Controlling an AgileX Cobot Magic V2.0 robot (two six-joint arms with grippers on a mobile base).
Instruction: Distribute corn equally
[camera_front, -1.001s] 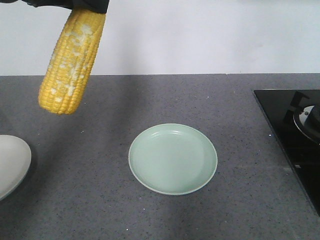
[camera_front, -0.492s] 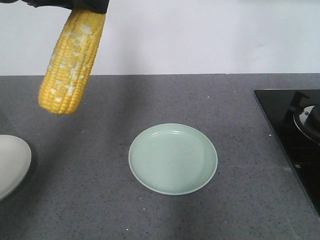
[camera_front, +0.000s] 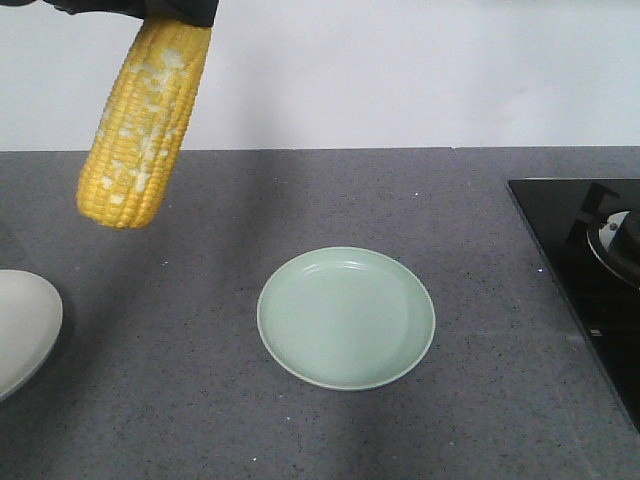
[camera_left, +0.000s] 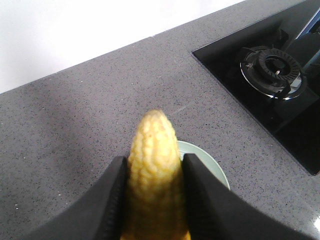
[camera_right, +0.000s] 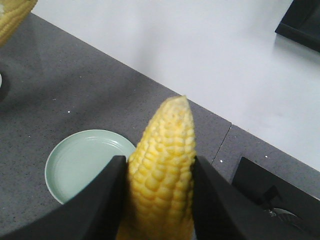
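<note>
- Left gripper (camera_left: 152, 192): black jaws pinch a yellow corn cob (camera_left: 154, 175) from both sides, tip pointing forward above the green plate (camera_left: 217, 167).
- Right gripper (camera_right: 157, 192): black jaws clamp a second corn cob (camera_right: 162, 170), tip up, held over the counter near the green plate.
- Front view: cob with whitish patches (camera_front: 140, 125) hangs tilted, blunt end down, above the grey counter (camera_front: 200, 210), left of the plate.
- Green plate: bare, centre of counter.
- White dish (camera_front: 22, 325): at the left edge.
- Black hob (camera_front: 590, 270): at right, with a burner.

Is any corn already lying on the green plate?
No; the green plate is bare, and the patchy corn cob hangs in the air.
</note>
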